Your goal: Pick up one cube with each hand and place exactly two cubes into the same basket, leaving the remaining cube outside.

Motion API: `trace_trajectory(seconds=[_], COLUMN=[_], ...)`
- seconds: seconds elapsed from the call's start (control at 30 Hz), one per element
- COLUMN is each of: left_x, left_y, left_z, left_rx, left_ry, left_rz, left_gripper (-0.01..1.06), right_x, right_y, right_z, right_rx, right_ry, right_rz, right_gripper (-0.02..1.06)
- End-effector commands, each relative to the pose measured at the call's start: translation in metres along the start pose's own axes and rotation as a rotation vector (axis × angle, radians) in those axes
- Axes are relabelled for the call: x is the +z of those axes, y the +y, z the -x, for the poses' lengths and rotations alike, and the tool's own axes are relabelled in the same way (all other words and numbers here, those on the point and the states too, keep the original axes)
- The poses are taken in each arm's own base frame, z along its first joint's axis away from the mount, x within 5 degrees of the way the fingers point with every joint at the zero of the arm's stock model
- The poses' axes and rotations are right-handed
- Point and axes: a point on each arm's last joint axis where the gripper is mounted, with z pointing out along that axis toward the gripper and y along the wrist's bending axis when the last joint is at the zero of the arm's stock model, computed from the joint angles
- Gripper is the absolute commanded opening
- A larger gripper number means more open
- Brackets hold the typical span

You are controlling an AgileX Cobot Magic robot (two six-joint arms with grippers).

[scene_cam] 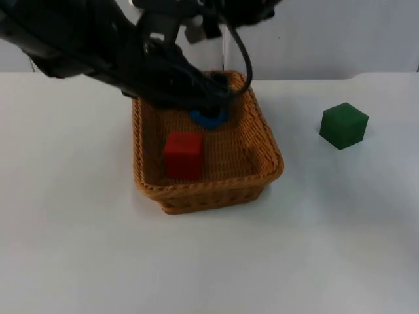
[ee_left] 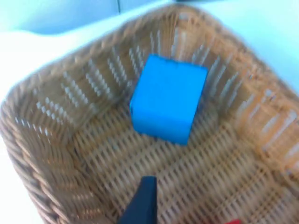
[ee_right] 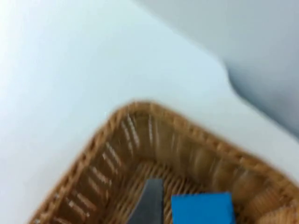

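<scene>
From my remote station, the wicker basket (scene_cam: pixel 208 186) sat at the middle of the white tabletop (scene_cam: pixel 72 248), holding two cubes: the red cube (scene_cam: pixel 182 154) on its woven floor toward 7 o'clock, and the blue cube (scene_cam: pixel 209 118) near the far wall at 12 o'clock. The green cube (scene_cam: pixel 344 125) stood alone on the tabletop, well apart from the basket at 3 o'clock. My left gripper (scene_cam: pixel 211 104) hung over the basket's far end, just above the blue cube; its wrist view showed that cube (ee_left: pixel 168 98) resting free on the weave beside the basket wall (ee_left: pixel 56 107), untouched by the jaws, though how wide they stood I could not tell. From the right wrist, the blue cube (ee_right: pixel 202 208) lay inside the basket's corner (ee_right: pixel 135 112); I could not tell those jaws' state either.
</scene>
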Motion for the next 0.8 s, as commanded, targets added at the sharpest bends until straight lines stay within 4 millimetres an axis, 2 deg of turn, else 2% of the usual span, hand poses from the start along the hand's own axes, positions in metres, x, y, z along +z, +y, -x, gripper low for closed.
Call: trace_trajectory(seconds=[0.0, 0.03, 0.13, 0.3, 0.37, 0.6, 0.77], left_x=[-0.021, -0.021, -0.043, -0.068, -0.079, -0.099, -0.116], left_y=[-0.002, -0.002, -0.003, -0.005, -0.006, -0.008, -0.01], left_z=[0.019, 0.019, 0.034, 0.049, 0.055, 0.063, 0.066], left_rx=[0.018, 0.018, 0.029, 0.038, 0.039, 0.044, 0.074], left_ry=[-0.051, -0.051, -0.091, -0.134, -0.152, -0.167, -0.152], left_rz=[-0.015, -0.015, -0.028, -0.043, -0.051, -0.07, -0.094], left_gripper=[0.87, 0.87, 0.87, 0.87, 0.87, 0.87, 0.87], right_x=[-0.039, -0.039, -0.067, -0.091, -0.097, -0.111, -0.129], right_y=[0.002, 0.002, 0.006, 0.01, 0.012, 0.016, 0.021], right_z=[0.027, 0.027, 0.042, 0.051, 0.051, 0.052, 0.054], right_rx=[-0.021, -0.021, -0.033, -0.045, -0.048, -0.056, -0.054], right_ry=[-0.05, -0.05, -0.074, -0.061, -0.037, 0.013, 0.054], right_rz=[-0.004, -0.004, -0.001, 0.014, 0.025, 0.049, 0.07], right_gripper=[0.78, 0.78, 0.78, 0.78, 0.78, 0.78, 0.78])
